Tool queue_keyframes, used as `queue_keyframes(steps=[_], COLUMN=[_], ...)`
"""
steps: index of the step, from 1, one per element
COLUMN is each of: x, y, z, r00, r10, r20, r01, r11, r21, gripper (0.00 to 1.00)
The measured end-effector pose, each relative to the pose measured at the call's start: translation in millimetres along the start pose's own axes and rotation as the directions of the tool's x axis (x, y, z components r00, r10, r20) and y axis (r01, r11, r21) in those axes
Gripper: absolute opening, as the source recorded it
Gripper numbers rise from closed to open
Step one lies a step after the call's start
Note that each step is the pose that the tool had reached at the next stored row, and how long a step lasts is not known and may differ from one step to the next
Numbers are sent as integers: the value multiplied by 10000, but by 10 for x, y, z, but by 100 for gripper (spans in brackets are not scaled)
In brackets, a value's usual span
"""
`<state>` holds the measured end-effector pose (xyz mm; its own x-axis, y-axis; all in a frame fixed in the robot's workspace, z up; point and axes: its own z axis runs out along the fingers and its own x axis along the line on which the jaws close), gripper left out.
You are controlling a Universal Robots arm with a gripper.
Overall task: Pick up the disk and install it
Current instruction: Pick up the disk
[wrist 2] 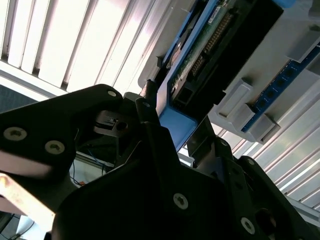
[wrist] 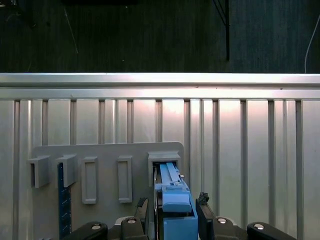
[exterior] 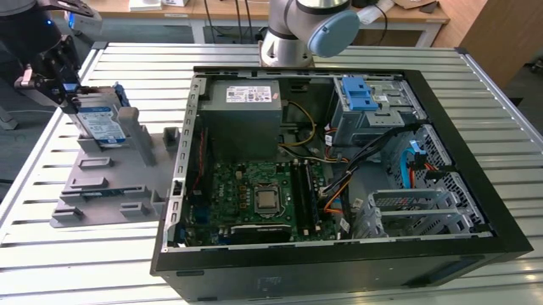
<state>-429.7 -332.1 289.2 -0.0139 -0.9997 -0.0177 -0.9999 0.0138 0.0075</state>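
The disk stands on edge in a slot of the grey holder, on the exterior view's left, its blue-and-white label facing the camera. My gripper is at the disk's upper end. In the first wrist view the blue frame of the disk sits between the two dark fingers, which are still part open. The second wrist view shows a finger lying against the disk's blue edge. The gripper is not yet shut on the disk, which still sits in the holder.
An open computer case lies on the slatted metal table, to the exterior view's right of the holder. Inside are a grey power-supply box, a motherboard, a blue latch with a metal cage and loose cables.
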Motion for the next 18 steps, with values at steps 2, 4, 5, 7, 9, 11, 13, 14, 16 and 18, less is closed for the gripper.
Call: queue_keyframes(steps=[2, 4, 5, 7, 9, 11, 13, 14, 16, 18], x=[0, 1, 0, 1, 1, 1, 1, 1, 1, 0], y=[0, 0, 0, 0, 0, 0, 0, 0, 0, 0], z=[12, 16, 17, 20, 20, 20, 21, 21, 21, 21], r00=[10000, 10000, 10000, 10000, 10000, 10000, 10000, 10000, 10000, 10000], r10=[0, 0, 0, 0, 0, 0, -1, 0, 0, 0], r20=[0, -2, -2, 0, -1, 0, 0, 0, 0, -1], r01=[0, 0, 0, 0, 0, 0, 1, 0, 0, 0], r11=[10000, 10000, 10000, 10000, 10000, 10000, 10000, 10000, 10000, 10000], r21=[-6, -12, -11, -9, -10, -9, -9, -9, -9, -9], gripper=[50, 50, 50, 50, 50, 48, 42, 37, 37, 37])
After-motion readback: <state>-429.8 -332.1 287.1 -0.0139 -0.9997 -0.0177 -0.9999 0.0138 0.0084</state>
